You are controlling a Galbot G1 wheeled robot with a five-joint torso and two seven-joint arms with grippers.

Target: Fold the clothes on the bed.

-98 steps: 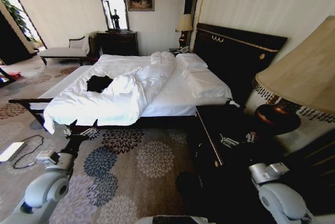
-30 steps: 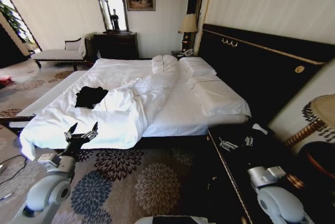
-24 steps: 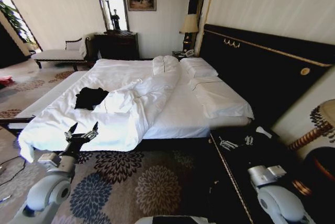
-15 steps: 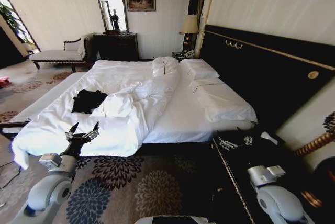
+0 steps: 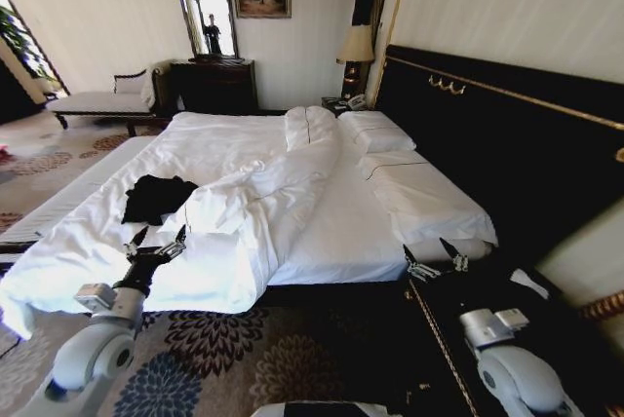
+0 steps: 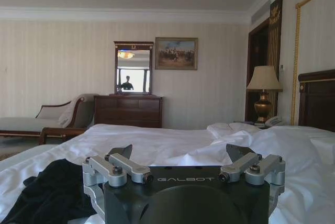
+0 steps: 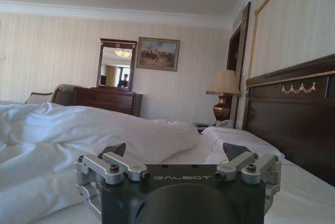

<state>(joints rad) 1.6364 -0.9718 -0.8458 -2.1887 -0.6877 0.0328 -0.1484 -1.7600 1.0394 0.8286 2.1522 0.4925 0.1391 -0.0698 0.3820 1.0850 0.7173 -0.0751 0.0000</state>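
The clothes (image 5: 154,199) are one black T-shirt, lying crumpled on the near-left part of the bed (image 5: 341,232), well away from the pillows and headboard. It rests on the white sheet just beside the bunched duvet (image 5: 239,217), which rises between it and the middle of the mattress. No lettering can be made out; the fabric is heaped, not spread.

In the left wrist view the shirt (image 6: 49,195) shows as a dark mound close ahead of the left gripper (image 6: 183,164), low and to one side. That gripper (image 5: 156,245) hangs at the bed's near edge with its fingers spread and nothing between them, near the shirt but not touching it. The right gripper (image 5: 436,259) is held over the dark nightstand (image 5: 487,290) at the bed's near-right corner, well apart from the shirt, also spread and empty; its own camera looks along the mattress past the duvet (image 7: 78,130).

Judging by this, the step in hand is the approach: folding has not begun. The next move likely calls for the robot closing in on the left side so that both arms can reach, then laying the shirt out flat clear of the duvet.
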